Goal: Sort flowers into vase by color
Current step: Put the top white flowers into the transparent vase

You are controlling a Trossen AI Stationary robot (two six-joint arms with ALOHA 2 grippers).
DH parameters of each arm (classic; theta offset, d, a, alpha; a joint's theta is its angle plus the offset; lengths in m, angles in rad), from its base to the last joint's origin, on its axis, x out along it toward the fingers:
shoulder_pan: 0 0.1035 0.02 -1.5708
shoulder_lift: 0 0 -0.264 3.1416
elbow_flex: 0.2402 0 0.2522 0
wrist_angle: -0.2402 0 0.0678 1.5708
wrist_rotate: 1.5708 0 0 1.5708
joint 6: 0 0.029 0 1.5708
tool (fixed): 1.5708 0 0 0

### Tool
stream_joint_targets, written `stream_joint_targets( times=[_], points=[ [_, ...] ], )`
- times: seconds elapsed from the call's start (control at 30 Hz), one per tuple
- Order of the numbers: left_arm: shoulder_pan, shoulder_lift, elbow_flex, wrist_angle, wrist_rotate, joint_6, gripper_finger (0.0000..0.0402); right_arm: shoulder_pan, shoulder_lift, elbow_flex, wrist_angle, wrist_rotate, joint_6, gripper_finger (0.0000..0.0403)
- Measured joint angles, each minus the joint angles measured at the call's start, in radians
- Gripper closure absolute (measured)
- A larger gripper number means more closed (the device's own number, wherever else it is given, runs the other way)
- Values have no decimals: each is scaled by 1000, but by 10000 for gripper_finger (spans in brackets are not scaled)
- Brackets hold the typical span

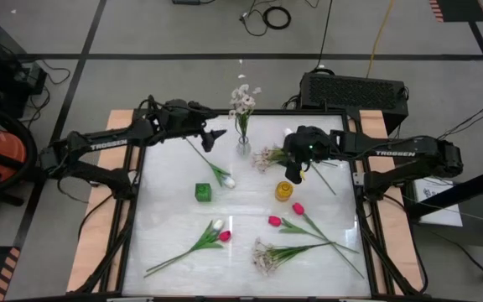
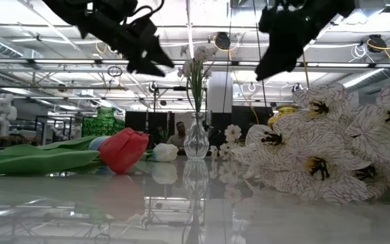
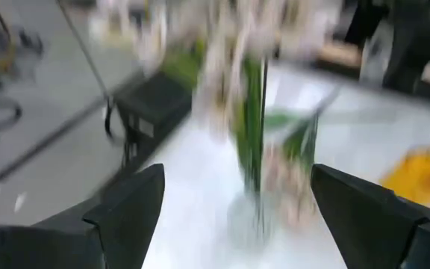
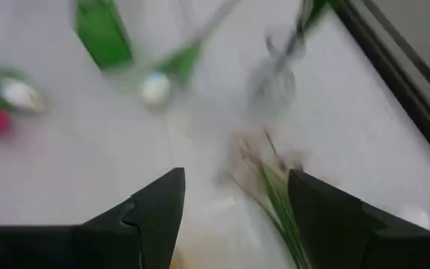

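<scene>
Hovering beside clear vase (image 1: 243, 147), left end effector (image 1: 217, 137) wide open

A glass vase (image 1: 243, 146) stands at the table's (image 1: 166, 226) upper centre with a spray (image 1: 243, 99) in it. Left of centre sits a cube (image 1: 203, 192), right of centre a small pot (image 1: 284, 191). Loose flowers (image 1: 296, 243) lie across the lower half.

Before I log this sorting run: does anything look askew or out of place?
Only the clear vase holds flowers, a whitish spray. The green vase and yellow vase hold nothing visible, and tulips and sprays lie scattered flat on the table.
</scene>
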Motion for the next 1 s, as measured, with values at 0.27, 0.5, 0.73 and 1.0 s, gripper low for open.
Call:
stream_joint_targets(
  times=[0.27, 0.5, 0.73, 1.0],
  points=[
    [-23, -14, 0, -236, -2, -9, 59, -64, 93, 0, -115, 229, -149, 183],
    [-60, -4, -1, -211, -21, -33, 59, -196, 218, 0, -111, -29, -280, 203],
    [-88, -4, -1, -210, -23, -34, 59, -228, 364, 0, -92, -35, -350, 191],
    [-112, -4, -1, -207, -23, -35, 59, -228, 484, 0, 13, -17, -418, 169]
  ],
)
